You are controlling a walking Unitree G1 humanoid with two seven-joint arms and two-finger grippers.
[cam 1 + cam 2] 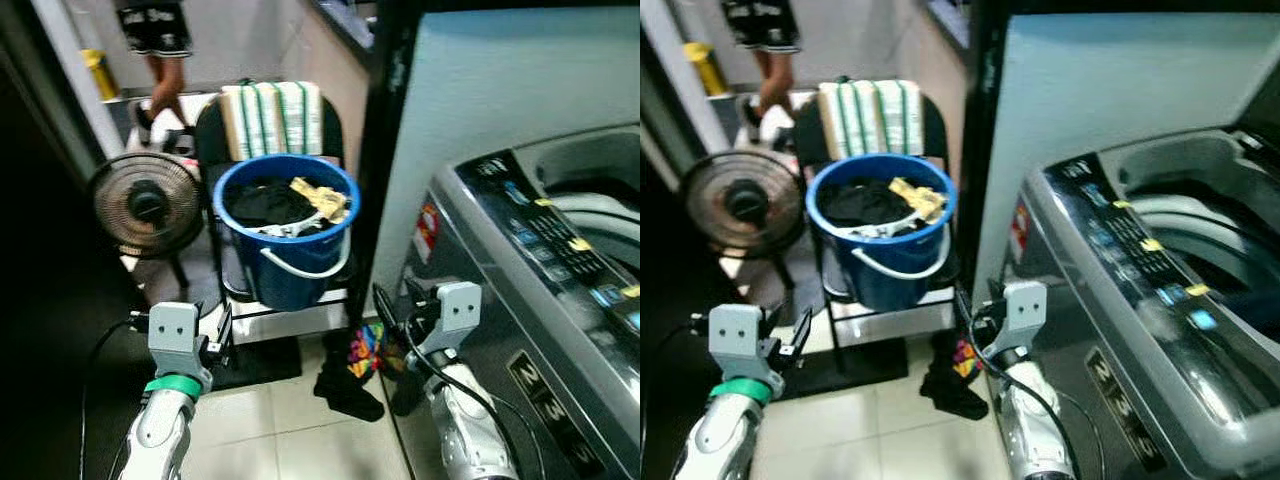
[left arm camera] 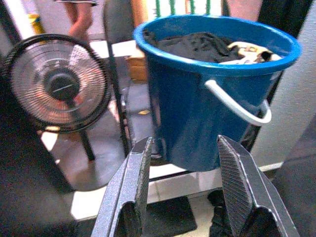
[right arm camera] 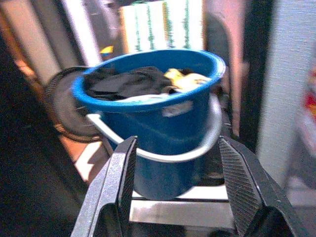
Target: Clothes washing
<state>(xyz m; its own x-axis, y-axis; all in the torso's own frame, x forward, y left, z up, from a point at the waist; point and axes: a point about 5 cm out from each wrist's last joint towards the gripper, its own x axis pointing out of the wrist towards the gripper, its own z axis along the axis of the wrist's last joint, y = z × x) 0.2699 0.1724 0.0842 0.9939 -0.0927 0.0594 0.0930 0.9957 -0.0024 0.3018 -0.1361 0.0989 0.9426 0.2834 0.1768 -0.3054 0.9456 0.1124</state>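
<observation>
Reaching for the blue bucket (image 1: 287, 235) comes first: it sits on a black chair (image 1: 215, 135) left of the washing machine (image 1: 560, 300), full of dark clothes (image 1: 262, 202) w/ a yellow item on top. Left gripper (image 2: 180, 192) & right gripper (image 3: 175, 192) both spread wide, empty, short of bucket. Best go in from above, pinch soft fabric, avoid the smooth plastic rim & thin white bail handle (image 2: 237, 106). Fan (image 1: 147, 205) stands left of bucket

The blue bucket (image 1: 288, 240) at twelve o'clock is open on top, its front unobstructed. A fan (image 1: 146, 205) crowds ten o'clock, the washing machine (image 1: 560, 300) walls off two to four o'clock, and clothes on the floor (image 1: 355, 375) lie near its base.
</observation>
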